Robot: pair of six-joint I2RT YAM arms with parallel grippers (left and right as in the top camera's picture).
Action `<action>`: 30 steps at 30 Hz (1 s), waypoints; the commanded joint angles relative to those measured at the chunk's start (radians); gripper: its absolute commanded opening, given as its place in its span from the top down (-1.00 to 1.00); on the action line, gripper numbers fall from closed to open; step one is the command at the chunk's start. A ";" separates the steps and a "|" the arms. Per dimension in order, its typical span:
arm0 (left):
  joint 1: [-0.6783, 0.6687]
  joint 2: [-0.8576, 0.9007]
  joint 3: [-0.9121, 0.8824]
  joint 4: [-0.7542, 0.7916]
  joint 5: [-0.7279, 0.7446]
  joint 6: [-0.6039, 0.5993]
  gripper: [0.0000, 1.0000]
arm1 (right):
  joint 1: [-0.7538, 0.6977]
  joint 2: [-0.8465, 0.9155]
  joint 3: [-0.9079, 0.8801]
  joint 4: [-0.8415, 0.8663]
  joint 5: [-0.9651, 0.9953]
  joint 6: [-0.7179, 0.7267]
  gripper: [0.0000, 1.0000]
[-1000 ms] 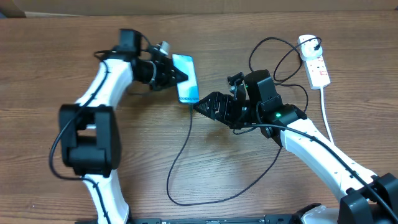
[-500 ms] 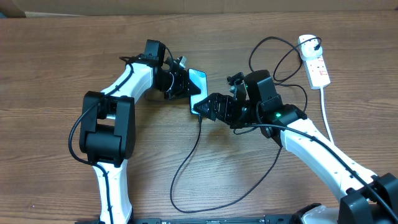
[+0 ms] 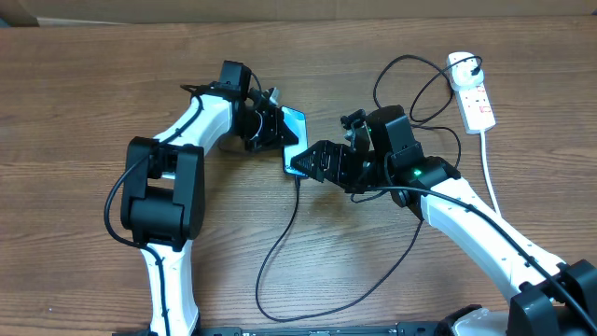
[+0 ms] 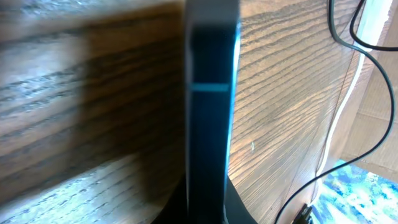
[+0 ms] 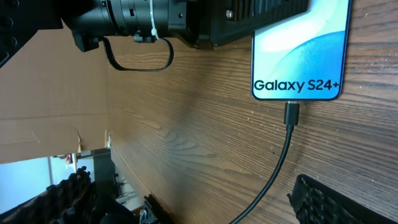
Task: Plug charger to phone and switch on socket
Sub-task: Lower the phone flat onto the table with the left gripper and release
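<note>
My left gripper [image 3: 283, 131] is shut on the phone [image 3: 297, 119], holding it tilted up on its edge above the table. The left wrist view shows the phone's dark edge [image 4: 211, 93] running straight out from the jaws of the gripper [image 4: 208, 214]. In the right wrist view the phone's cyan screen [image 5: 298, 43] reads "Galaxy S24+", and the charger's plug tip [image 5: 292, 114] sits in its lower end. The charger cable [image 3: 280, 238] loops down across the table. My right gripper [image 3: 308, 161] [image 5: 205, 205] stands open just right of the phone, with the cable clear of its fingers [image 5: 336, 199]. The socket [image 3: 476, 98] lies at the far right.
A thick white cord [image 3: 488, 163] runs from the socket towards the front right edge. A black plug [image 3: 464, 65] sits in the socket's far end, and black cable loops [image 3: 410, 93] lie between the socket and the right arm. The table is bare wood [image 3: 75, 112] at the left.
The left arm shifted slightly right and lowered the tilted phone, closer to the right gripper. The cable followed. The right arm held still.
</note>
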 commanded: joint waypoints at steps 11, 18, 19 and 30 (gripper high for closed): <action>-0.011 -0.002 0.008 -0.014 -0.095 0.002 0.67 | -0.002 -0.011 0.010 0.002 0.005 -0.019 -0.99; -0.011 -0.002 0.008 -0.043 -0.159 0.005 0.23 | -0.002 -0.011 0.010 -0.003 0.026 -0.019 -0.99; -0.011 -0.002 0.008 -0.051 -0.175 0.006 0.21 | -0.002 -0.011 0.010 -0.010 0.045 -0.019 -0.99; -0.008 -0.007 0.010 -0.106 -0.252 0.054 0.16 | -0.002 -0.012 0.010 -0.058 0.143 -0.027 -1.00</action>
